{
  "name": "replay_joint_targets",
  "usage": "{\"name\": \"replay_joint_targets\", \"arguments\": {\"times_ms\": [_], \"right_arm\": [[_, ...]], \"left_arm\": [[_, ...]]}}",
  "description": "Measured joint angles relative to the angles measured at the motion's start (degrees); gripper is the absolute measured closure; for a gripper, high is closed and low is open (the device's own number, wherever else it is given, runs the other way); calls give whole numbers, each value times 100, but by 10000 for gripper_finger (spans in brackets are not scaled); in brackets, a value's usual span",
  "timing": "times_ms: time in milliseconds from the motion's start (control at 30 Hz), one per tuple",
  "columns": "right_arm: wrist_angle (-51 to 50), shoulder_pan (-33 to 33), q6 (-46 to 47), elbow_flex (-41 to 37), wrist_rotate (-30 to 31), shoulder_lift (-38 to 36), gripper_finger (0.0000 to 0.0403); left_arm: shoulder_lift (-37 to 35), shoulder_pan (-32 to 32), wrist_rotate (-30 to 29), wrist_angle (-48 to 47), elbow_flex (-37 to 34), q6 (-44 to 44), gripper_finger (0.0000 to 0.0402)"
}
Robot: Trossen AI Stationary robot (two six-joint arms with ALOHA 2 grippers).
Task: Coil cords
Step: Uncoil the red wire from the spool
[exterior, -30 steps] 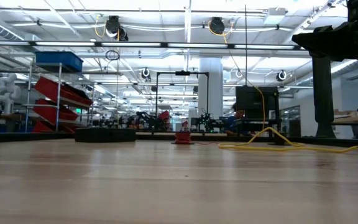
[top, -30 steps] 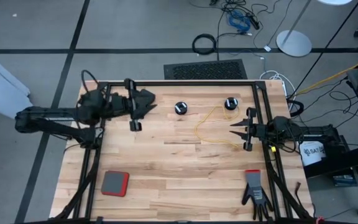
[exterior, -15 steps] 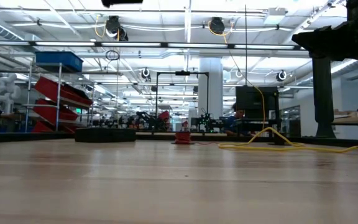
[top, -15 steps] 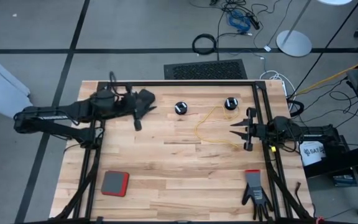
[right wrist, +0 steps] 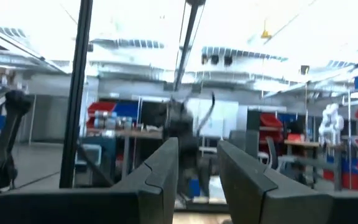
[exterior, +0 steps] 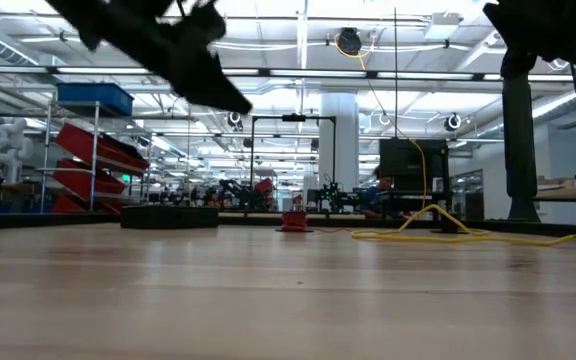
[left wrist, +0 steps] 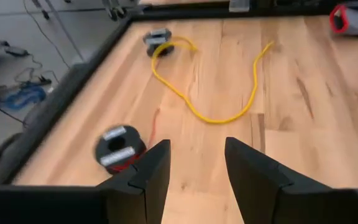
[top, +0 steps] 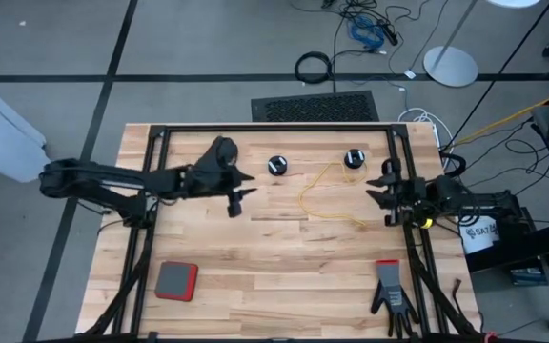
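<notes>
While both arms sit above the table (top: 255, 276), nothing is gripped. Table is pale wood w/ a black frame round it; taking it as landmark, largest to smallest:

Left arm reaches in from the table's left edge toward its far-middle. Left gripper (top: 237, 193) hangs over bare wood, just short of the red reel; fingers (left wrist: 151, 171) spread apart, empty, a clear gap between them in the wrist view.

Right arm comes in over the table's right edge, about mid-depth. Right gripper (top: 386, 195) is lifted off the surface, pointing level out at the room; fingers (right wrist: 160, 168) parted w/ a gap, nothing between them.

Black glove (top: 390, 291) lies near the table's near-right corner. Red-edged grey pad (top: 176, 280) near the near-left corner.

Yellow cord (top: 324, 195) lies loose in an open loop on the table's far-right part, one end running to its black reel (top: 354, 158) near the far rail, other end trailing toward the right gripper. Uncoiled.

Second reel (top: 276, 166), far-middle of table, w/ the reddish cord (left wrist: 153, 124): only a short thin bit visible beside it.
</notes>
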Motion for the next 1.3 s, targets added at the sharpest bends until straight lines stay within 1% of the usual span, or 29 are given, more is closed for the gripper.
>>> {"name": "replay_joint_targets", "arguments": {"times_ms": [167,267,400,533,733,800,933,1067,1200,1300], "right_arm": [[170,0,-509,26,23,219,305],[80,0,-827,226,209,526,305],[-207,-4,-1267,731,427,1183,305],[-742,-34,-1554,1524,493,2049,305],[-1942,-198,-1849,2786,508,3628,305],[-2091,-258,-1885,3031,509,4171,305],[-2058,-397,-2050,3321,506,5239,305],[-1637,-541,-2262,3418,657,6279,305],[-734,-678,-2565,3423,657,7290,305],[-81,-772,-2744,3464,634,8015,305]], "left_arm": [[967,162,30,1404,-502,-46,240],[1564,304,292,2117,-583,-161,240],[2295,453,781,3076,-584,-195,240],[2758,536,835,3670,-584,-196,240],[2861,631,835,3702,-582,-46,240],[2861,660,835,3619,-583,67,240],[2861,695,832,3297,-582,303,240],[2861,693,623,3178,-582,591,240],[2861,783,20,3211,-582,746,240],[2861,1033,-92,3238,-582,746,240]]}}
